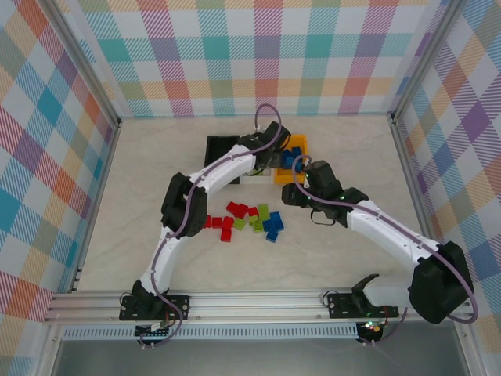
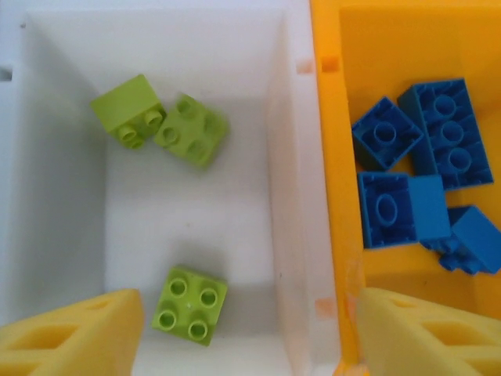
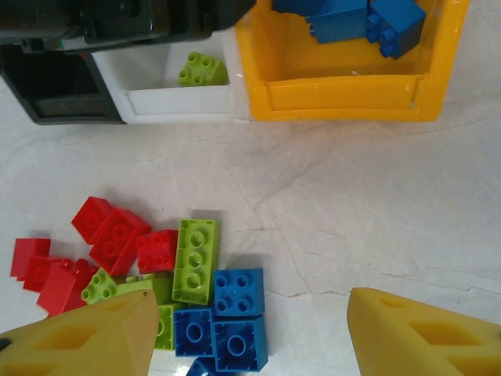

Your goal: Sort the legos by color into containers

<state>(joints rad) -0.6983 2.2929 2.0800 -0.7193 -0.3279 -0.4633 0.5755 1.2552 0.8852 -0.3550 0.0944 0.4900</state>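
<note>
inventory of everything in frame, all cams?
black bin: 1, black, left end of bin row
white bin: 1, white, middle of row
orange bin: 1, orange-yellow, right end
binned greens: 3, lime, in white bin
binned blues: about 4, blue, in orange bin
loose reds: about 6, red, table, pile's left
loose greens: about 4, lime, pile's middle
loose blues: about 4, blue, pile's right
table: 1, pale marbled, under everything
left gripper: 1, yellow fingers, open, above white bin
right gripper: 1, yellow fingers, open, above pile's right edge
</note>
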